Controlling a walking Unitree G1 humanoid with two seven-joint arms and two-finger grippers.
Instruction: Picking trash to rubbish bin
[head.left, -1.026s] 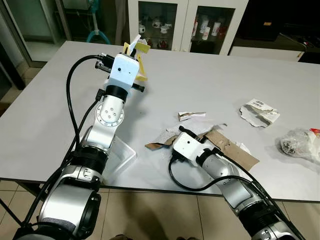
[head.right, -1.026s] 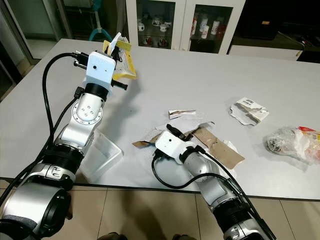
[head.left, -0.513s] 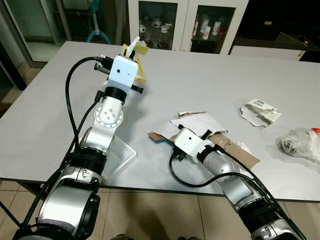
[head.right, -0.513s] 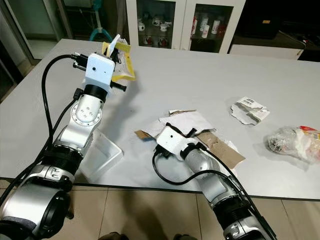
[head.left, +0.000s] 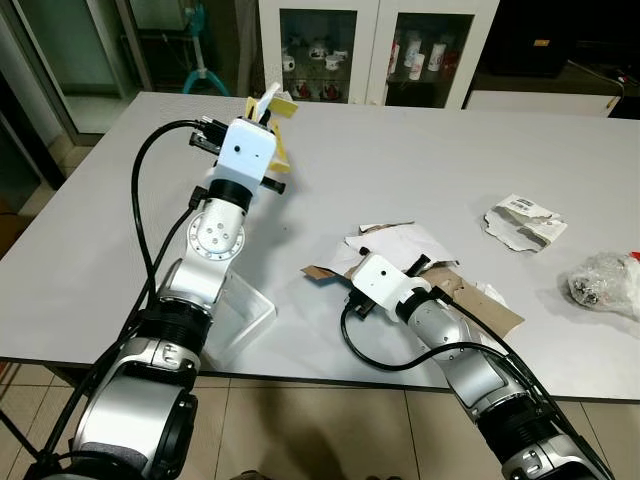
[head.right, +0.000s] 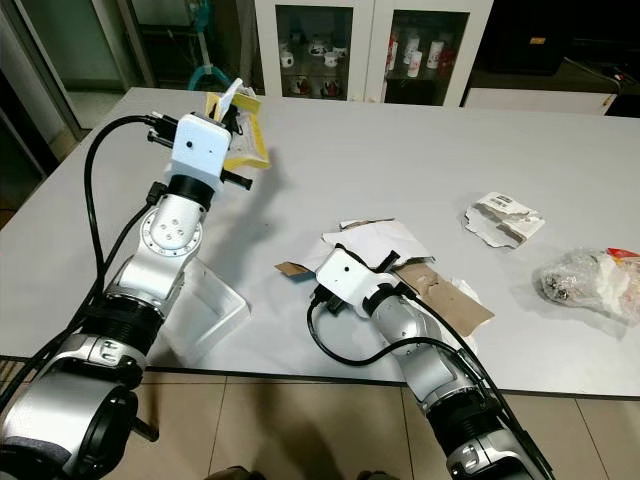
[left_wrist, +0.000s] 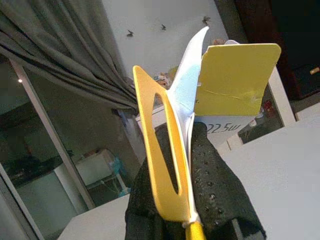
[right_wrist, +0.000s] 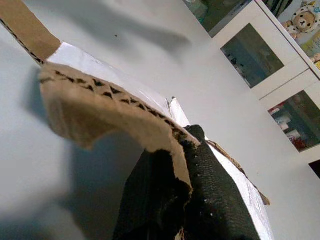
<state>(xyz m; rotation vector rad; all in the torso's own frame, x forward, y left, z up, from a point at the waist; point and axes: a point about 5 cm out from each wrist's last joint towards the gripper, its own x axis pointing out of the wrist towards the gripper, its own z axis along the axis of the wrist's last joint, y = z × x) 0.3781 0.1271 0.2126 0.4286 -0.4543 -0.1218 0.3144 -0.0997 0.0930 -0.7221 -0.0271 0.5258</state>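
My left gripper (left_wrist: 187, 142) is raised above the far left of the grey table (head.left: 420, 150). It is shut on a yellow and white wrapper (left_wrist: 235, 85), which sticks up past the white wrist box (head.left: 272, 103). Near the table's front edge, my right gripper (right_wrist: 182, 145) is shut on the torn edge of a piece of corrugated cardboard (right_wrist: 100, 105). That piece, white on one face (head.left: 395, 240), is tilted up off the table. A brown cardboard strip (head.left: 485, 305) lies flat beside it to the right.
A crumpled white paper (head.left: 524, 220) lies at mid right, and a clear bag of rubbish (head.left: 605, 285) at the right edge. A clear plastic tub (head.left: 238, 320) sits at the front edge under my left arm. Glass-door cabinets (head.left: 330, 50) stand behind the table.
My right gripper has closed on the cardboard and lifted it, turning its white face up. The left gripper holds the yellow wrapper in about the same place. The camera has shifted slightly.
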